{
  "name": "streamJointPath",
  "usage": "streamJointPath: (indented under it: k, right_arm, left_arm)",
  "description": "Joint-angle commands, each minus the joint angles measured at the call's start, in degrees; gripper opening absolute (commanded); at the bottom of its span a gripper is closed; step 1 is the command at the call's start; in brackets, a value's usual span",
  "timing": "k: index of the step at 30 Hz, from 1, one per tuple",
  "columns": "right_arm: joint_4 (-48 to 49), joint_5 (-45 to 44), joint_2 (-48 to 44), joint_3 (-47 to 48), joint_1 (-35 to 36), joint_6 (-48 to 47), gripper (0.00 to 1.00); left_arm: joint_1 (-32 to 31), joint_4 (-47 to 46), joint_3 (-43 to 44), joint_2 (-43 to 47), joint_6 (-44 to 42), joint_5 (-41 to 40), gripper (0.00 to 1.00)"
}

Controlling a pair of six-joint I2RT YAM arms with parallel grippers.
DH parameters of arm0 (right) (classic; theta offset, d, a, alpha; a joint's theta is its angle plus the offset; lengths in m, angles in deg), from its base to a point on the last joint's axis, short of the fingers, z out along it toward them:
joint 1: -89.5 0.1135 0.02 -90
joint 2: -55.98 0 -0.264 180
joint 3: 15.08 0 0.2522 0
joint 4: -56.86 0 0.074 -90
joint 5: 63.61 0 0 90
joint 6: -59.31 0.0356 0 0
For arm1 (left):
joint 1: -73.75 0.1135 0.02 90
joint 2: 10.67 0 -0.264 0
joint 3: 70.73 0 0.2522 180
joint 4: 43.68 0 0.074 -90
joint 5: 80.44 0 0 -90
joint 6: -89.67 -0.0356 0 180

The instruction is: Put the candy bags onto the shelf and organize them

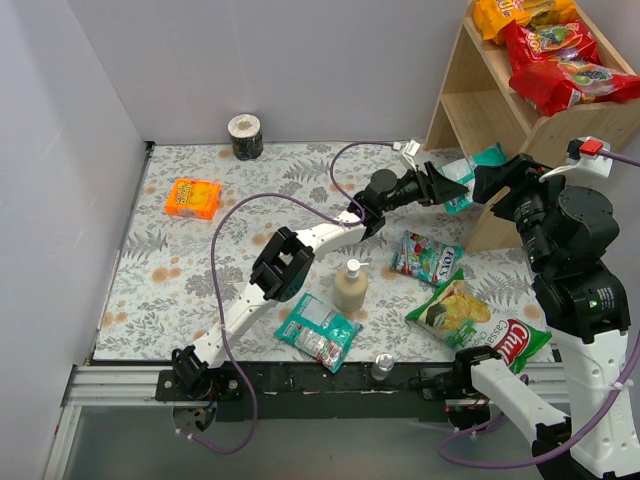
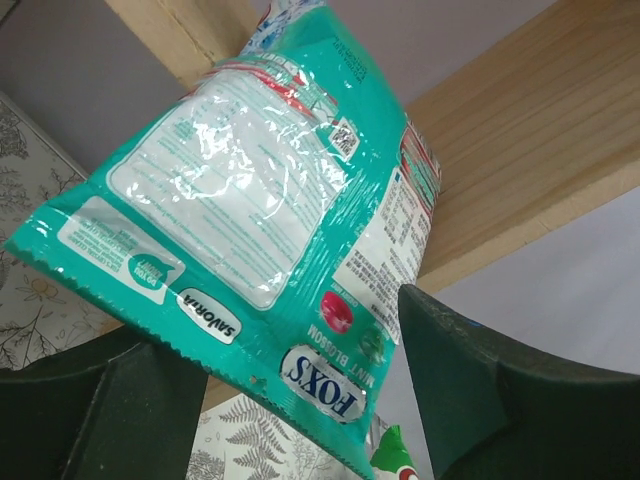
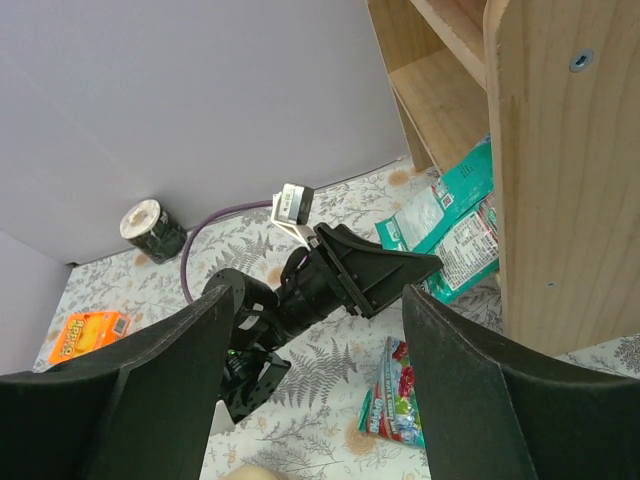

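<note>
- Top view: left gripper (image 1: 440,186) is stretched out to the lower board of the shelf (image 1: 470,75). A teal candy bag (image 1: 466,178) sits at its tips, at the front edge of the lower board and against the near side panel.
- Left wrist view only: the bag's back face, with "FOX'S Mint Blossom" printed upside down. Its sealed edge lies between the fingers (image 2: 110,400), which are spread wide. Cannot tell whether either pad touches it. Shelf wood is directly behind the bag.
- Right wrist view only: the side panel hides part of this bag, and its lower end is well above the table (image 1: 200,270).
- Right gripper (image 3: 318,300): jaws released, with the left gripper seen through the gap. It hangs just beside the side panel.
- Top view only: the top board carries the orange-yellow bag (image 1: 520,12) and two overlapping red bags (image 1: 560,60).
- On the table: second teal bag (image 1: 318,332) near the arm bases; third teal bag (image 1: 427,257) near the shelf foot, also seen in the right wrist view.
- Also on the table: green chip bag (image 1: 452,308), pump bottle (image 1: 350,286), orange packet (image 1: 193,198), tape roll (image 1: 245,137).
</note>
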State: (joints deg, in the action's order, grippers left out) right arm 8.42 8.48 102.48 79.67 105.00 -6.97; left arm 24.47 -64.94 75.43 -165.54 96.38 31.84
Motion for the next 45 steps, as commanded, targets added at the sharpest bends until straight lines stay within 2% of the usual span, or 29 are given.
streamJointPath:
  k: [1, 2, 9, 10, 12, 16, 23, 27, 32, 37, 42, 45]
  right_arm:
    - [0.7, -0.9, 0.2, 1.2, 0.1, -0.3, 0.75]
    - [0.7, -1.0, 0.2, 1.2, 0.1, -0.3, 0.75]
    - [0.1, -1.0, 0.0, 1.1, 0.1, 0.0, 0.75]
    - [0.0, -1.0, 0.0, 1.1, 0.1, 0.0, 0.75]
    - [0.1, -1.0, 0.0, 1.1, 0.1, 0.0, 0.75]
    - [0.0, -1.2, 0.0, 1.0, 0.1, 0.0, 0.74]
    - [0.3, -1.1, -0.2, 0.3, 0.1, 0.1, 0.74]
    - [0.9, -0.9, -0.5, -0.2, 0.1, 0.2, 0.73]
    - [0.5, -1.2, -0.4, 0.1, 0.0, -0.3, 0.73]
    - [0.3, -1.3, -0.4, 0.5, 0.1, -0.8, 0.73]
    - [0.1, -1.3, -0.2, 0.5, 0.1, -0.9, 0.73]
    - [-0.7, -2.3, 0.1, 0.9, 0.1, -0.8, 0.73]
  left_arm:
    - [0.6, 0.0, -1.8, 9.3, -2.0, 1.0, 0.71]
    - [0.6, 0.2, -1.6, 9.6, -2.3, 1.0, 0.7]
    - [0.6, 1.1, -1.9, 11.2, -2.7, 0.2, 0.42]
    - [0.7, 1.1, -2.2, 11.4, -2.7, 0.1, 0.41]
    - [0.6, 1.0, -3.2, 12.0, -2.8, -0.1, 0.31]
    - [0.5, 1.0, -2.5, 11.2, -2.3, -0.6, 0.0]
    - [-1.1, -2.7, 5.5, 4.8, -0.2, 0.8, 0.0]
    - [-2.1, -6.7, 6.4, 2.5, -0.3, -2.4, 0.0]
    - [-3.2, -7.2, 9.7, -1.0, -2.3, -6.0, 0.02]
    - [-3.3, -6.6, 9.0, -1.5, -3.0, -7.9, 0.19]
    - [-3.1, -5.6, 7.9, -0.1, -4.6, -7.3, 0.24]
    - [-2.4, -5.0, 5.0, 2.5, -5.1, -7.1, 0.35]
